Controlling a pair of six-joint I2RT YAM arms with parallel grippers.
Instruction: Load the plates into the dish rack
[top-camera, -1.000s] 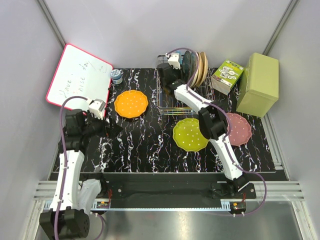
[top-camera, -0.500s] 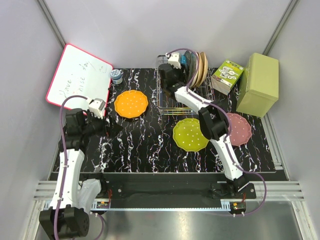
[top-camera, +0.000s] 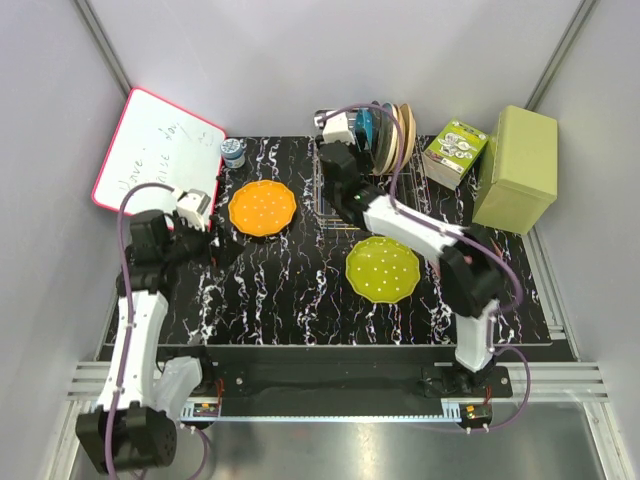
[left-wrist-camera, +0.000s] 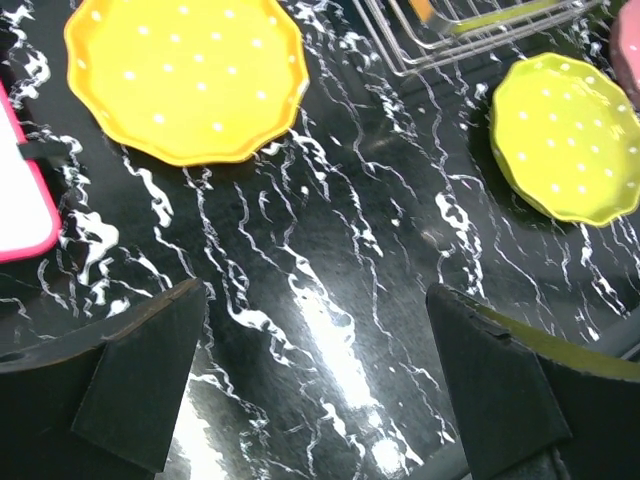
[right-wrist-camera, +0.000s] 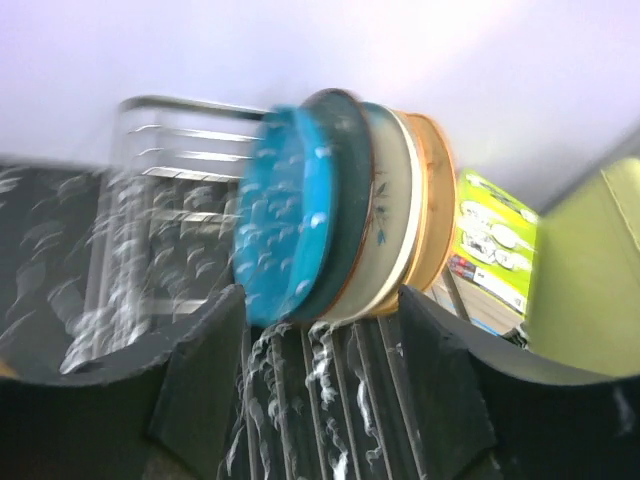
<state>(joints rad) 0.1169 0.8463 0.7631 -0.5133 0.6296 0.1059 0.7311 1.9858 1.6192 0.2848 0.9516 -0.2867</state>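
4 plates (right-wrist-camera: 388, 215) beside blue plate (right-wrist-camera: 285, 220) in rack (right-wrist-camera: 140, 175)

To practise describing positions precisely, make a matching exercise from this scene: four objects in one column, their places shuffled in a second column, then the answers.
Objects:
1. orange plate
2. blue plate
3. yellow-green plate
4. olive-green box

Places:
A. flat on the table, nearer the arms than the dish rack
B. standing on edge in the rack
C. far right of the scene
D. flat on the table, left of the rack

Pairs: 1-D, 2-B, 3-A, 4-C.
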